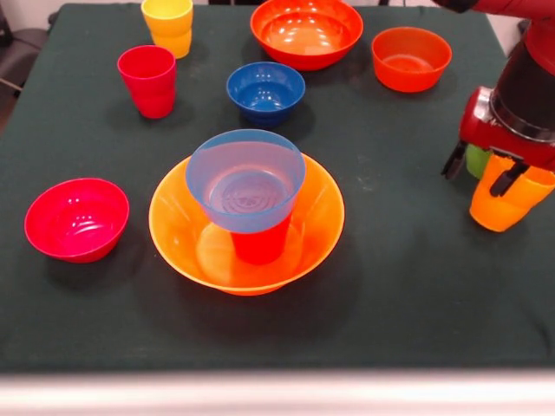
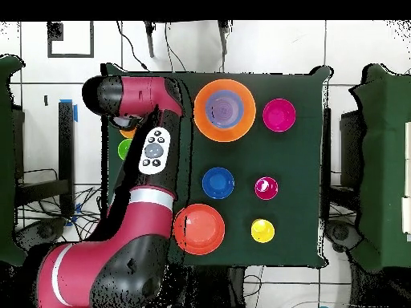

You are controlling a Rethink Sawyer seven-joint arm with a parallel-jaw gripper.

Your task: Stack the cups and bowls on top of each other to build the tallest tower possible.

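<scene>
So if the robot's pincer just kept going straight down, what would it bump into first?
The pincer points down just beside the orange cup, its fingers already at rim height, so it would most likely meet the table first. A green cup sits just behind; depth is hard to judge.

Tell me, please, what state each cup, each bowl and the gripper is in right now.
Tower: light blue bowl on red-orange cup in large orange bowl.
Gripper: down at orange cup; grip unclear.
Green cup: upright, mostly hidden.
Crimson cup: upright, loose.
Yellow cup: upright, loose.
Dark blue bowl, magenta bowl, red-orange bowl, orange-red bowl: upright, unstacked.
</scene>
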